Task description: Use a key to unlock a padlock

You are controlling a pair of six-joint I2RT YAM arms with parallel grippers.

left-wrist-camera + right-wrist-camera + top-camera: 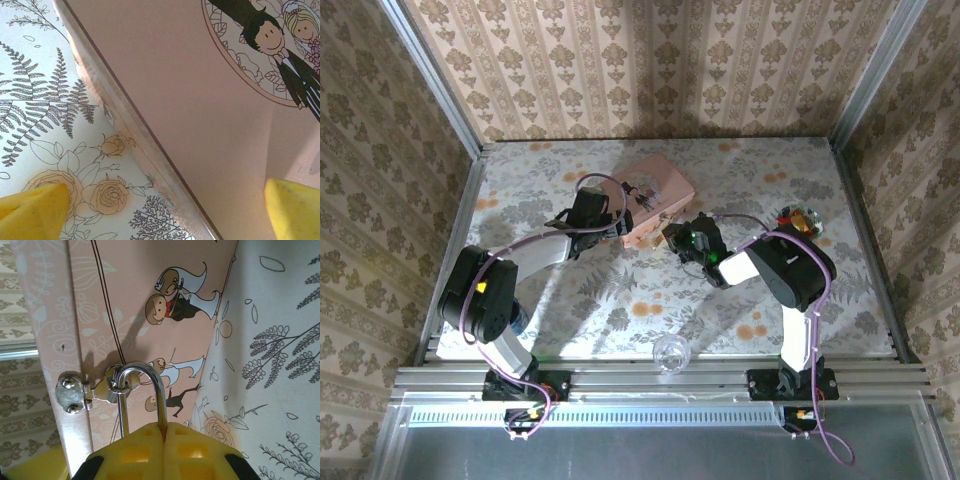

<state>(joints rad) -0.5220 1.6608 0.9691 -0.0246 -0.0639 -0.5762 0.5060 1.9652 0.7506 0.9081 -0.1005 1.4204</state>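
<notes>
Right end effector (pixel 163 432): fingers together, clamped on the padlock (pixel 160 395) at lower middle of frame. Body hidden, silvery shackle (pixel 137 367) hooked through the hasp (pixel 75 392) of the pink box (pixel 655 190). Left end effector (pixel 165 212): my fingers are apart, straddling the box edge over the table (pixel 30 100).

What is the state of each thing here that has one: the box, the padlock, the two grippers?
pink box: lid shut, hasp fastened.
padlock: looped through the hasp, body hidden, locked or not unclear.
left gripper: open, astride the box edge.
right gripper: shut on the padlock.
</notes>
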